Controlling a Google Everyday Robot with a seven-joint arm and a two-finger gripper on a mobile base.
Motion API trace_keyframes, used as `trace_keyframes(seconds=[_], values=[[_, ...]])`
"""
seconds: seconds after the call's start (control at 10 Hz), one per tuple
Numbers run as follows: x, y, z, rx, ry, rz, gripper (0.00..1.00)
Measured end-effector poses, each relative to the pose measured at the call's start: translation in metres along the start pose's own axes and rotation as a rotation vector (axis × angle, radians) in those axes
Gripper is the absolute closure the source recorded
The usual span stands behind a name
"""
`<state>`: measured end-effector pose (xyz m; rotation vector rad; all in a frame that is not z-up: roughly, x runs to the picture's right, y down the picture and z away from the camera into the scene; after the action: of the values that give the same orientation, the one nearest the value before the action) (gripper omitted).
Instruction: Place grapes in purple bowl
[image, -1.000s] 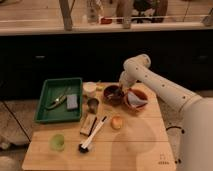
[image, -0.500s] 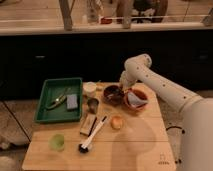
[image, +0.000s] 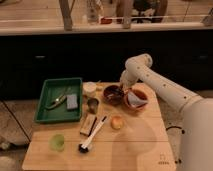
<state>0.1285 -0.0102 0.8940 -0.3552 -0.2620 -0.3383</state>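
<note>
The purple bowl (image: 112, 94) sits on the wooden table (image: 135, 145) near its far edge, just left of the orange-red bowl (image: 136, 98) that holds something pale. My white arm reaches in from the right, and the gripper (image: 121, 89) hangs over the purple bowl's right rim, between the two bowls. The grapes do not show; they may be hidden in the gripper or in the bowl.
A green tray (image: 59, 100) with a grey sponge and utensils lies at the left. A white cup (image: 89, 88) and a small grey metal cup (image: 92, 104) stand left of the purple bowl. A brush (image: 92, 135), a wooden block (image: 88, 124), an orange fruit (image: 117, 122) and a green cup (image: 57, 142) lie nearer.
</note>
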Motion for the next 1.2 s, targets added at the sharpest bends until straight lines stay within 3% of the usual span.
trace_keyframes(seconds=[1.0,1.1,1.2], values=[[-0.031,-0.007,-0.006,0.003,-0.019,-0.121,0.97],[-0.033,-0.008,-0.006,0.001,-0.021,-0.129,0.96],[-0.037,-0.009,-0.005,-0.004,-0.024,-0.141,0.89]])
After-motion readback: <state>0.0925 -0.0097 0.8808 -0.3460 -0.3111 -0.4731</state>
